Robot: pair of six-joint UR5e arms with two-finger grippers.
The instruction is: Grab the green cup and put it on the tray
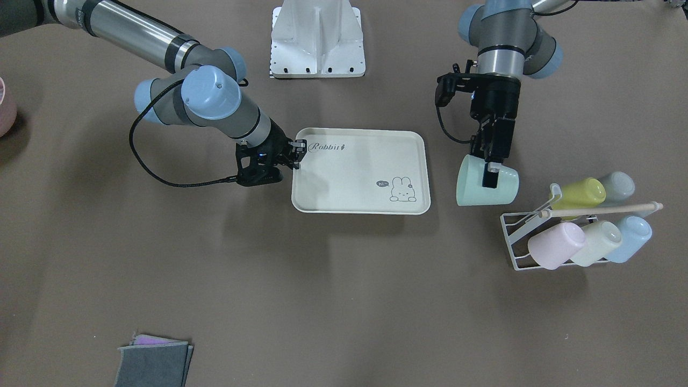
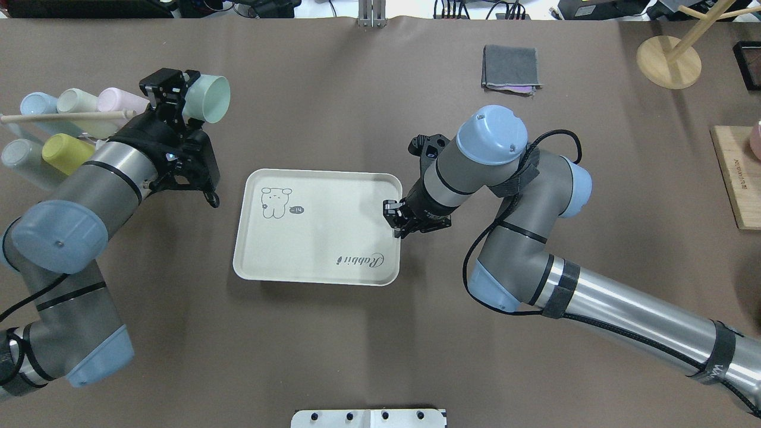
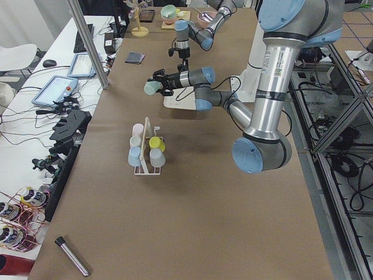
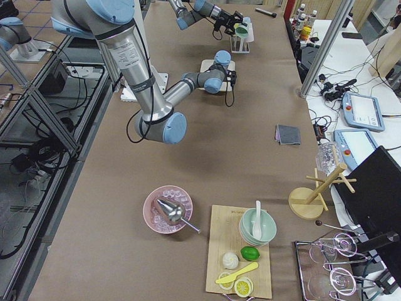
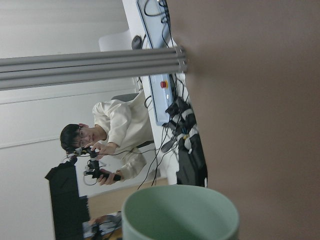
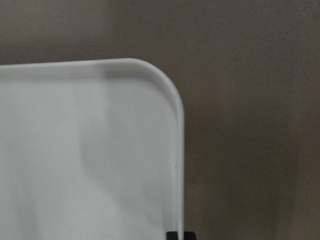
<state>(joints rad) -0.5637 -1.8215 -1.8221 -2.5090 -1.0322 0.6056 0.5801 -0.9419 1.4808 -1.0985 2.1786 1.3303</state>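
Note:
The green cup (image 1: 486,188) hangs on its side above the table, between the tray and the cup rack. My left gripper (image 1: 493,167) is shut across its body from the side. In the overhead view the cup (image 2: 209,98) has its mouth turned away from the left gripper (image 2: 178,102). Its rim fills the bottom of the left wrist view (image 5: 180,215). The cream tray (image 1: 360,172) lies flat mid-table and holds nothing. My right gripper (image 1: 297,153) is shut on the tray's short-side rim (image 6: 176,150) near a corner, also seen overhead (image 2: 395,221).
A white wire rack (image 1: 518,244) beside the green cup holds several pastel cups, among them a lime one (image 1: 578,193) and a pink one (image 1: 556,244). A grey cloth (image 2: 511,65), a wooden stand (image 2: 669,59) and a wooden board (image 2: 737,178) lie farther off.

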